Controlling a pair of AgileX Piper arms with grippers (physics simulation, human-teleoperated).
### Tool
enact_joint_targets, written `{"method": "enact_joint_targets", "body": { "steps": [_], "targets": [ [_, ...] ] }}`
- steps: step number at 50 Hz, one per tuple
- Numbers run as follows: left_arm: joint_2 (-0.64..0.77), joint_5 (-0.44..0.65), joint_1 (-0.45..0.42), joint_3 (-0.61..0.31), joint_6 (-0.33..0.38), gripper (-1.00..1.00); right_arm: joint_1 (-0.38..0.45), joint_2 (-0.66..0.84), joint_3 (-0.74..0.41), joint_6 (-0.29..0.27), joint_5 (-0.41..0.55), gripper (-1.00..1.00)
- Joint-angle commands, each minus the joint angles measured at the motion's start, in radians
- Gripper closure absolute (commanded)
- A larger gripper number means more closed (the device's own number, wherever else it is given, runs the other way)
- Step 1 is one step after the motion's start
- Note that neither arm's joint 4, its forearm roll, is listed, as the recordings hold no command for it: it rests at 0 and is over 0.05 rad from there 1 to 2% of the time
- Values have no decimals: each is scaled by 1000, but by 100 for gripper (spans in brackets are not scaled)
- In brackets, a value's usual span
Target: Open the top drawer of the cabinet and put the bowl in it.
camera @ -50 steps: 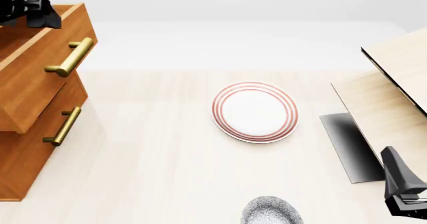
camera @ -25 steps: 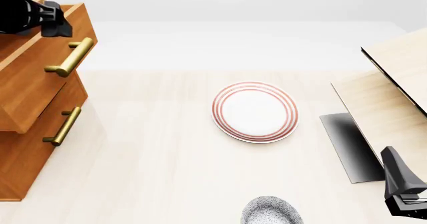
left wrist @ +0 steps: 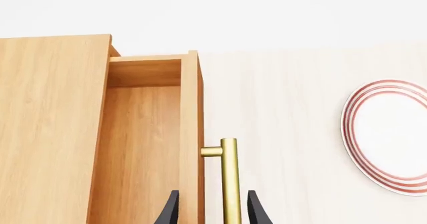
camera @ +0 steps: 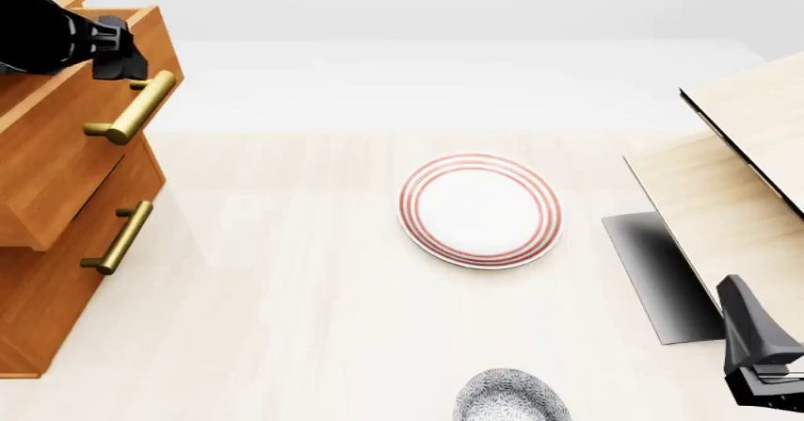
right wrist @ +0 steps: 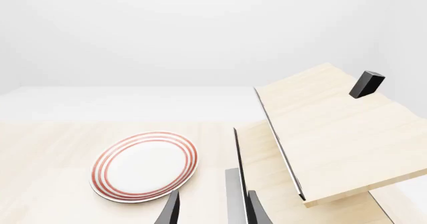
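Cabinet: the cabinet (camera: 51,251) stood at about 9 o'clock on the counter (camera: 289,308) in the front view, against the left edge.
Top drawer: the top drawer (camera: 75,143) was pulled out, its inside showing bare wood in the left wrist view (left wrist: 143,149); its brass handle (camera: 132,108) jutted from the front panel.
Lower drawer: the drawer below (camera: 63,280) was shut, with its own brass bar (camera: 120,237).
Left fingers: the left gripper (left wrist: 212,211) hung above the open drawer's front at roughly 10 o'clock in the front view (camera: 120,58); its two dark fingers (left wrist: 170,211) stood apart, one to each side of the front panel and brass bar, with visible gaps, so no contact could be confirmed.
Bowl: the bowl (camera: 509,397) sat at 6 o'clock, at the near edge of the front view, partly cut off, well apart from the cabinet.
Plate: the red-ringed plate (camera: 480,210) lay flat near the centre, between the bowl and the far side of the counter.
Pale box: the light-wood box (camera: 729,195) stood at 3 o'clock, its lid raised.
Right fingers: the right gripper (right wrist: 212,211) waited at about 4 o'clock (camera: 760,360), fingers apart and holding nothing, just beside the box.
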Motion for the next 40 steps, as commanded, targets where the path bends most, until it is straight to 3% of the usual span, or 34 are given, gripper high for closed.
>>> {"method": "enact_joint_targets", "body": {
  "steps": [1, 40],
  "targets": [
    [2, -13, 5, 18, -1, -100, 0, -1, 1, 1, 0, -100],
    [10, -22, -28, 23, 30, -100, 0, -1, 0, 0, 0, -100]
  ]
}}
